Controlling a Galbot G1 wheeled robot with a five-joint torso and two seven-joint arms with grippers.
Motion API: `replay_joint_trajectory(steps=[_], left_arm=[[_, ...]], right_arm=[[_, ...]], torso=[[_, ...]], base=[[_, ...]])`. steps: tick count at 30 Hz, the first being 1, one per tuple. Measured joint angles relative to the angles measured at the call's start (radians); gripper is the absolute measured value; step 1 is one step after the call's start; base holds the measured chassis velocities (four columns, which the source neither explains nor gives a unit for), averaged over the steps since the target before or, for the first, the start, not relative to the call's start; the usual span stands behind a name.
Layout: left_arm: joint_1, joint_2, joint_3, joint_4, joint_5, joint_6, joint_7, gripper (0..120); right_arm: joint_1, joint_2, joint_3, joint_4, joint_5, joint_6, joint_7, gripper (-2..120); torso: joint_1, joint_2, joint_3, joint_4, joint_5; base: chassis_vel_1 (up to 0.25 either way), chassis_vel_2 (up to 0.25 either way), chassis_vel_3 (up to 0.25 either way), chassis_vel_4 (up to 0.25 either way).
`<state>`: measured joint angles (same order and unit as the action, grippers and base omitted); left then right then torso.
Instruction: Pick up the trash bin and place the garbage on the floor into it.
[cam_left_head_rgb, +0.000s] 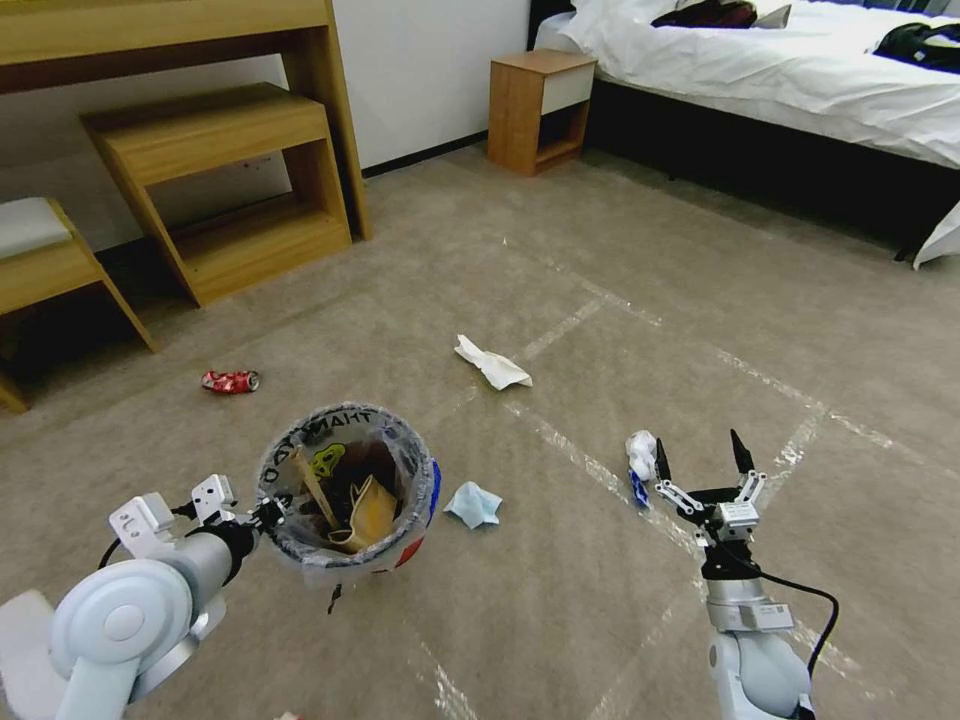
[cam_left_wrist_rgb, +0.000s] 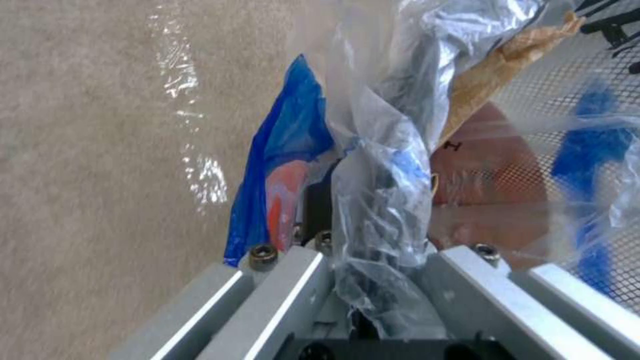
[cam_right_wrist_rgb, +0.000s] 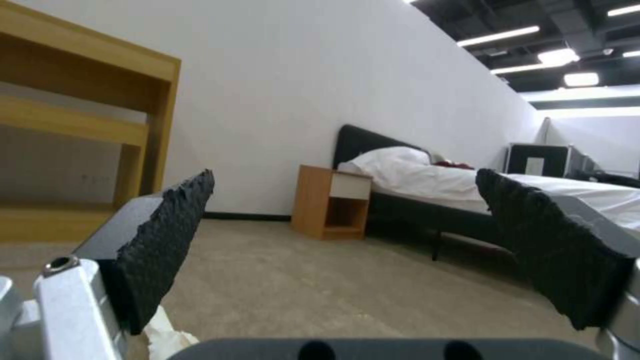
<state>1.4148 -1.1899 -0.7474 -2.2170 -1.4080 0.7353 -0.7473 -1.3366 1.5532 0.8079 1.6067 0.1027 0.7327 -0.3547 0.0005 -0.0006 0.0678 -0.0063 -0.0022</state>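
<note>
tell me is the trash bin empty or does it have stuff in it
Not empty. The trash bin, held at its rim by the left gripper, contains a crumpled brown paper bag and a wooden stick.

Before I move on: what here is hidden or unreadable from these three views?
- Left gripper fingers: left wrist view, wrapped in the trash bin liner.
- Bin's bottom: head view, hidden under the brown paper bag.
- White paper: right wrist view, cut off behind the open right gripper.
</note>
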Motion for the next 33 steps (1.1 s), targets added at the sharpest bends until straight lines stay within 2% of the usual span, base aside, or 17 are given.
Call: replay_joint_trajectory(steps=[9, 19, 33], left_arm=[[-0.002, -0.003, -0.003, 0.005, 0.003, 0.0, -0.002, 0], [-0.009, 0.013, -0.014, 0.007, -0.008, 0.0, -0.005, 0], [-0.017, 0.016, -0.013, 0.021, -0.011, 0.0, -0.007, 0]], right_arm=[[0.009, 0.006, -0.012, -0.021, -0.009, 0.02, 0.007, 100], [0.03, -0.005, -0.01, -0.023, -0.006, 0.017, 0.03, 100], [0.051, -0.023, -0.009, -0.024, -0.007, 0.001, 0.057, 100]], torso=[[0.0, 0.0, 0.0, 0.0003, -0.0001], [0.0, 0.0, 0.0, 0.0001, 0.0], [0.0, 0.0, 0.0, 0.0001, 0.0]], base=[[-0.106, 0.111, 0.108, -0.107], [-0.004, 0.002, 0.003, -0.005], [0.0, 0.0, 0.0, 0.0]])
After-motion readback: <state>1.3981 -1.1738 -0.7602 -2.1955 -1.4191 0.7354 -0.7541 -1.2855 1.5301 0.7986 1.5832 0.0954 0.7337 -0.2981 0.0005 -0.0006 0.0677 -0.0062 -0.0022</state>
